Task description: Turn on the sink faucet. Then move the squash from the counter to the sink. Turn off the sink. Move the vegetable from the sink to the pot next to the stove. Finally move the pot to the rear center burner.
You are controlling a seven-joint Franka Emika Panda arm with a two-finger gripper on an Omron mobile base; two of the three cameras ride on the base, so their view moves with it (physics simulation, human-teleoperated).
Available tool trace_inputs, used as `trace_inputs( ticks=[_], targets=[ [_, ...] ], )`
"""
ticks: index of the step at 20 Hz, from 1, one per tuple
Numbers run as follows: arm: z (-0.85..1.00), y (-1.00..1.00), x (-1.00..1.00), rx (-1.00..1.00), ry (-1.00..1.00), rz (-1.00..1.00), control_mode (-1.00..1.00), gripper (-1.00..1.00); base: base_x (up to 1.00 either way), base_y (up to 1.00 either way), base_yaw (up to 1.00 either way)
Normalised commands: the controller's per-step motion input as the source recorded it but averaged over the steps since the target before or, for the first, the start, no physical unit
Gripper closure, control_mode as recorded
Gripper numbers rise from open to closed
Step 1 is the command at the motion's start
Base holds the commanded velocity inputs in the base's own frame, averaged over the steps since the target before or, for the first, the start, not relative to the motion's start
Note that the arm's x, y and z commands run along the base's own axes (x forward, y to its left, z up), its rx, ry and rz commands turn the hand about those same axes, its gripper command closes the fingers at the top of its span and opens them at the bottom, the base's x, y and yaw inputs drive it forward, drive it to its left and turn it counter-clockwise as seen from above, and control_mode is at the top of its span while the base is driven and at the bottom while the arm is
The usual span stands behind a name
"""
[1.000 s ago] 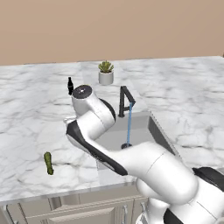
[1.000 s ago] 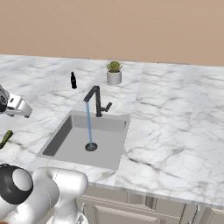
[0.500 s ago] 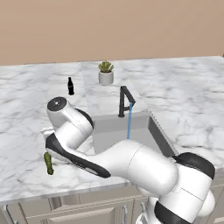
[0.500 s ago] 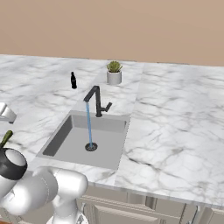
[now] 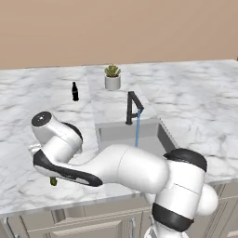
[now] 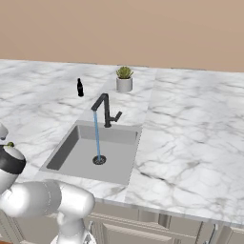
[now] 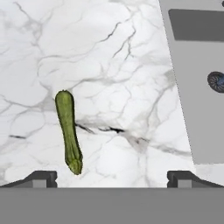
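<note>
Hand (image 7: 112, 177) spread wide above squash (image 7: 68, 130) lying on counter (image 7: 118, 65).

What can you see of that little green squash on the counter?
The squash is small, slim and dark green with lighter yellowish patches, one end rounded and the other a narrower, knobbly tip. It lies flat on the white marble counter, left of the sink in the hand view. Nothing else touches it.
</note>
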Motion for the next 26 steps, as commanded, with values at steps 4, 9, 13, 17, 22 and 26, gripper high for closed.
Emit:
trace_inputs(
  ticks=[4,9,13,17,22,26],
  targets=[
    [-0.36,0.27,0.00,0.00,0.04,0.00,-1.00,-1.00,0.00,0.00,0.00],
    [-0.34,0.29,0.00,0.00,0.05,0.00,-1.00,-1.00,0.00,0.00,0.00],
    [-0.33,0.19,0.00,-0.01,0.06,0.00,-1.00,-1.00,0.00,0.00,0.00],
    [-0.36,0.00,0.00,-0.01,0.03,0.00,-1.00,-1.00,0.00,0.00,0.00],
    [-0.33,0.00,0.07,-0.01,0.00,0.00,-1.00,-1.00,0.00,0.00,0.00],
    [-0.22,-0.03,0.21,0.00,0.00,0.00,-1.00,-1.00,0.00,0.00,0.00]
  ],
)
